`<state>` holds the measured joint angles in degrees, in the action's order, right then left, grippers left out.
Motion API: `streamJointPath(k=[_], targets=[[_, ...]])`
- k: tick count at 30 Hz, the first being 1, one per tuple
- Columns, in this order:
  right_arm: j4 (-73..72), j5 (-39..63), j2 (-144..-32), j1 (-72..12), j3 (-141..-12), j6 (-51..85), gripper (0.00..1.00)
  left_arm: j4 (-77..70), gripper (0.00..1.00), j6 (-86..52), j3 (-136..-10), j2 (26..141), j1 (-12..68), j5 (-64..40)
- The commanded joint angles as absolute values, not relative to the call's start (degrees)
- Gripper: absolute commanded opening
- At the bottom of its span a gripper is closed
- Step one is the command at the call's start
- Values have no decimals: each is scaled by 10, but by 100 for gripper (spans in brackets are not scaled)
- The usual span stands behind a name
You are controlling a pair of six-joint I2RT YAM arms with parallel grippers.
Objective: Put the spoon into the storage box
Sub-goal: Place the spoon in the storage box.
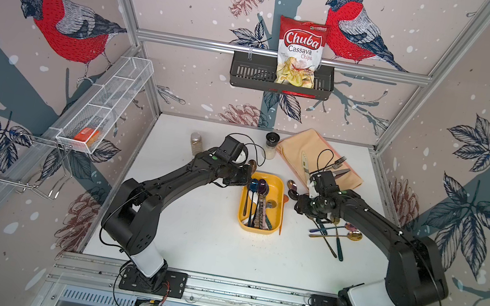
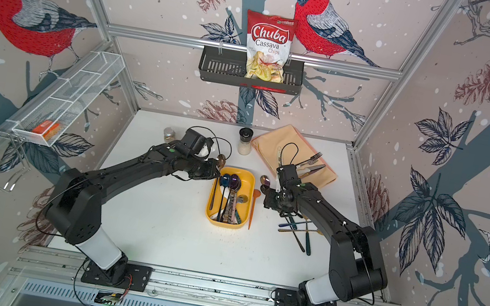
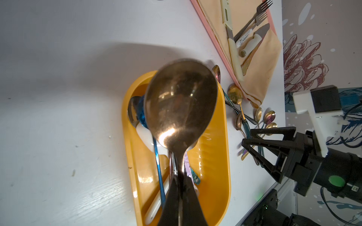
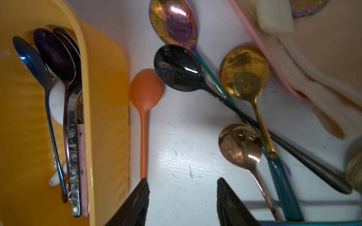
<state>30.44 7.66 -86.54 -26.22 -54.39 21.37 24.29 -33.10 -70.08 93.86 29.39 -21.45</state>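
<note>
My left gripper (image 3: 181,182) is shut on the handle of a large bronze spoon (image 3: 180,105), held above the yellow storage box (image 3: 215,166). In both top views its bowl (image 1: 252,163) sticks out over the box's far end (image 2: 248,195). Several spoons lie inside the box (image 4: 105,97). An orange spoon (image 4: 146,90) lies on the table against the box's right wall. My right gripper (image 4: 182,182) hangs open over bare table between that spoon and a rose-gold spoon (image 4: 241,144), holding nothing.
More loose spoons (image 1: 334,234) are piled under the right arm. A peach cloth (image 1: 323,147) with forks and knives lies at the back right. A shaker (image 1: 271,145) and a spice jar (image 1: 195,143) stand behind the box. A dark basket (image 1: 250,75) and a mesh basket (image 1: 109,102) hang on the walls.
</note>
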Motion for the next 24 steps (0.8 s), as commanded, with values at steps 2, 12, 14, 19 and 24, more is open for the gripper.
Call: streamJointPath(k=[2, 12, 14, 19, 24], targets=[[302, 70, -861, -262, -543, 221, 57, 196, 0, -361, -702, 960, 309, -234], [292, 74, -858, -262, -531, 226, 57, 153, 0, -393, -665, 996, 323, -250], [292, 74, -858, -262, -532, 226, 57, 152, 0, -394, -665, 1006, 325, -250], [292, 73, -860, -262, -532, 225, 57, 156, 0, -397, -665, 1024, 325, -244], [285, 77, -865, -266, -531, 228, 57, 162, 0, -397, -667, 1035, 325, -243]])
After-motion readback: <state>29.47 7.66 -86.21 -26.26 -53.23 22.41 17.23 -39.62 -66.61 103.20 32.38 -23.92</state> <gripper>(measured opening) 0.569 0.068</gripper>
